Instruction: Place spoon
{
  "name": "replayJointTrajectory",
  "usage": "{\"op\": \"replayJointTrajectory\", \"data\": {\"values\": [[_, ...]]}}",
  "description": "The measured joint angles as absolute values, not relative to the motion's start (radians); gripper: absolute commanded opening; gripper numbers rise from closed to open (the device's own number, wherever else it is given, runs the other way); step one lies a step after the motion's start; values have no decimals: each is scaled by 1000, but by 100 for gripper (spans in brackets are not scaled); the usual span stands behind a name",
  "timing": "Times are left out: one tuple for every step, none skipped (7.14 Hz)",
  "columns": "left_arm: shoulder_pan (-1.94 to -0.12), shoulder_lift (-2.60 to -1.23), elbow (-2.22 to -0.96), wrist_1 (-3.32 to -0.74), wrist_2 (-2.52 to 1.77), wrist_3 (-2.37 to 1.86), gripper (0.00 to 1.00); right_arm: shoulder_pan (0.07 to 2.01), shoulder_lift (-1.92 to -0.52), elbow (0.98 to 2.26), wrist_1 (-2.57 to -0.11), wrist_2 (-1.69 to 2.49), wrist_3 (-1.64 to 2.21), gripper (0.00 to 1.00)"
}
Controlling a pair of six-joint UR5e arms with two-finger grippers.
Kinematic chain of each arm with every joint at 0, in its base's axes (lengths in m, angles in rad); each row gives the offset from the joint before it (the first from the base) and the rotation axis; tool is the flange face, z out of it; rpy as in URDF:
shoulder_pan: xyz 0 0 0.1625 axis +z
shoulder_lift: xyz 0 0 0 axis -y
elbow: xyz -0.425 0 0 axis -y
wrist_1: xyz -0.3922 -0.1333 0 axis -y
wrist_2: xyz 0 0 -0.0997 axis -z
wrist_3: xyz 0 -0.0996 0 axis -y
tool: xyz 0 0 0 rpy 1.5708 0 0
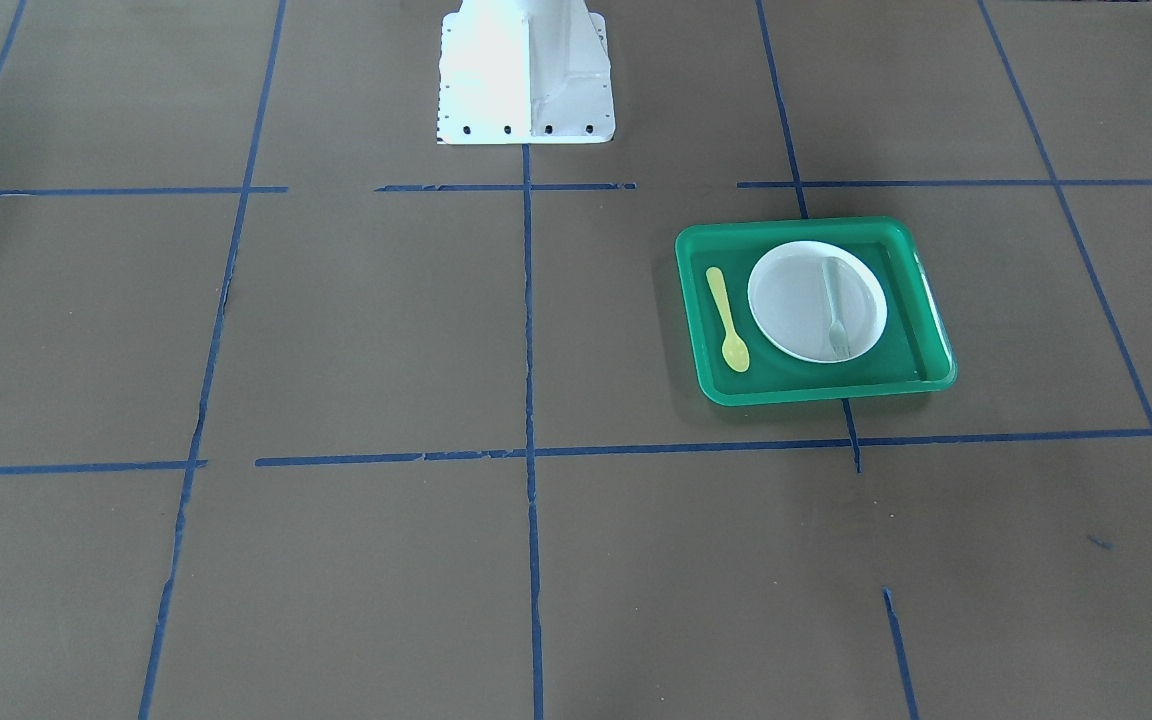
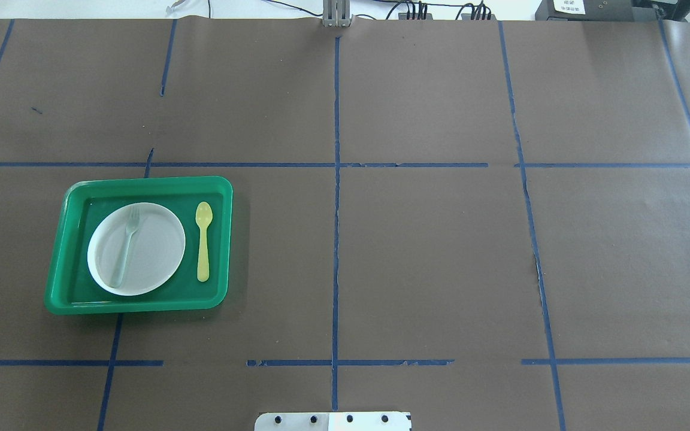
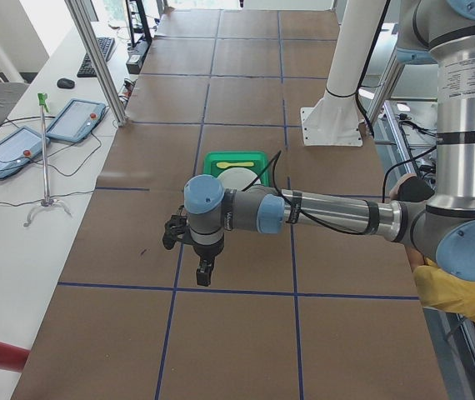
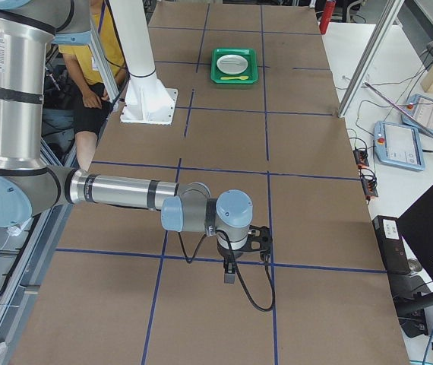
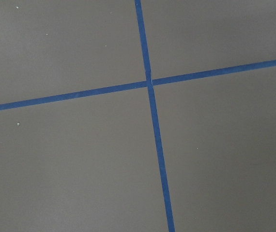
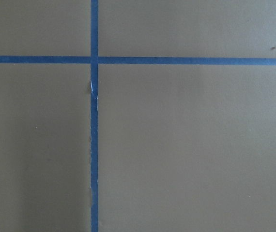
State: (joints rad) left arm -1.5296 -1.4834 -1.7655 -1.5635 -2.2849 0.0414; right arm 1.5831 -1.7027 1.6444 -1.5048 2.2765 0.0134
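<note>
Overhead exterior: spoon lying in the tray

The yellow spoon (image 2: 203, 241) is seen flat on the floor of the green tray (image 2: 141, 184), just beside the white plate (image 2: 153, 251) but not touching it, its bowl turned away from the robot. A pale fork (image 2: 127, 245) is laid on the plate. The left gripper (image 3: 205, 271) and the right gripper (image 4: 230, 274) are shown only in the side views, over the table (image 4: 315, 228), apart from the tray. How wide they stand cannot be told.
</note>
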Motion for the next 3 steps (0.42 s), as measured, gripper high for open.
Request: {"op": "replayJointTrajectory", "data": {"values": [[-1539, -1485, -1764, -1564, -2286, 43, 100, 1583, -1703, 1644, -1505, 2276, 14, 100], [-1543, -1485, -1762, -1564, -2286, 44, 100, 1583, -1703, 1644, -1505, 2276, 14, 100], [-1544, -1485, -1761, -1565, -2286, 45, 100, 1583, -1703, 1644, -1505, 2276, 14, 100]]}}
